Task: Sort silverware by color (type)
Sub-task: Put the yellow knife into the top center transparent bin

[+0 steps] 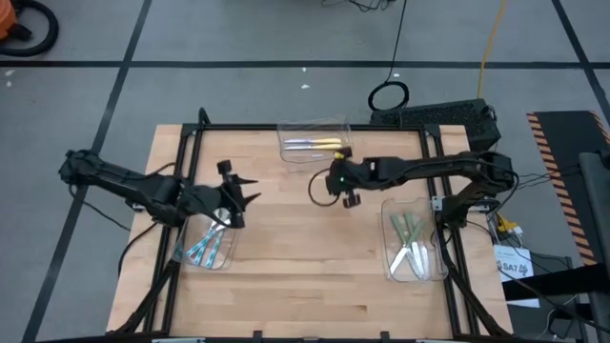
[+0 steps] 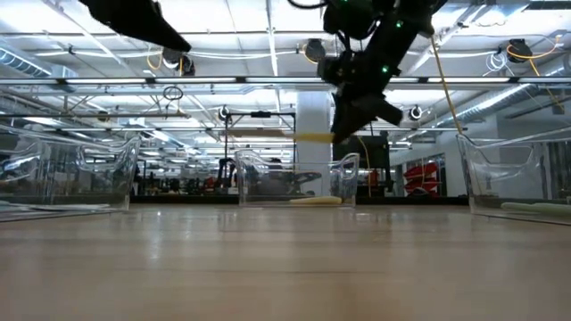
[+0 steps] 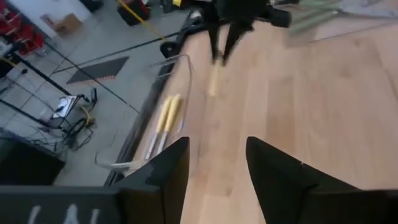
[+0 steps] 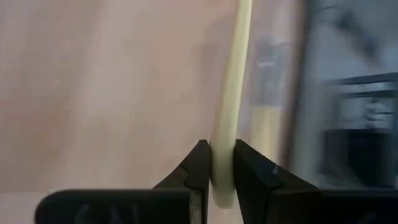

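Note:
My right gripper (image 1: 334,170) hovers above the table's middle far part, just in front of the far clear bin (image 1: 315,129), shut on a yellow-handled utensil (image 4: 231,81). The low view shows that utensil (image 2: 312,138) high above the tabletop. More yellow utensils (image 1: 316,145) lie in the far bin. Light blue utensils (image 1: 205,248) lie in the left bin, green ones (image 1: 410,243) in the right bin. My left gripper (image 1: 250,191) is above the left bin's far end, open with nothing between its fingers (image 3: 168,174). My right gripper pinches the yellow handle near its end (image 4: 222,155) between its two fingers (image 4: 198,165). The fingers slant downward and lie across the handle. The utensil is lifted clear of the table, and its long part runs on away from the fingers.
The three clear bins stand at the left, far and right sides of the wooden table (image 1: 305,267). Black frame rails (image 1: 181,181) run along the table's edges. The table's middle and near part is bare wood.

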Motion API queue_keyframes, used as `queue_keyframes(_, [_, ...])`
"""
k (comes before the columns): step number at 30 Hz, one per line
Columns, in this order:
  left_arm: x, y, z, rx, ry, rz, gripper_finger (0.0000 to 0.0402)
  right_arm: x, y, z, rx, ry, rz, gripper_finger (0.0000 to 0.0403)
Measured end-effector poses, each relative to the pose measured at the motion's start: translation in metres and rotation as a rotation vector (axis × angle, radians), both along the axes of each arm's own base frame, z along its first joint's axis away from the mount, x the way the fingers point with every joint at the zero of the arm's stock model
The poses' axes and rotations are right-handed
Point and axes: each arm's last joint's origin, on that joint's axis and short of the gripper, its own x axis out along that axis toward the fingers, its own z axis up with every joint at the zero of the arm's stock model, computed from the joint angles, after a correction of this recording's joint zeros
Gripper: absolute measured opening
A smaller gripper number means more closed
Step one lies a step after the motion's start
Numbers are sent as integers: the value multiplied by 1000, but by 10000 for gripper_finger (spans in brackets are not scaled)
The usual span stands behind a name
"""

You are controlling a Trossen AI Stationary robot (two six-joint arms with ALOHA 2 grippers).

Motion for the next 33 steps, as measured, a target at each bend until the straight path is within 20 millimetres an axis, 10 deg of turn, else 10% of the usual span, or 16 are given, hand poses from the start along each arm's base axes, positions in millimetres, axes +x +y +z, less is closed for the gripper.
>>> queue_keyframes(23, [13,14,-4,51,-11,48,161,-13,-110,64,-43,-194,-38,40])
queue_keyframes(33, [14,20,-4,37,-8,48,161,-3,-130,27,90,-143,-69,40])
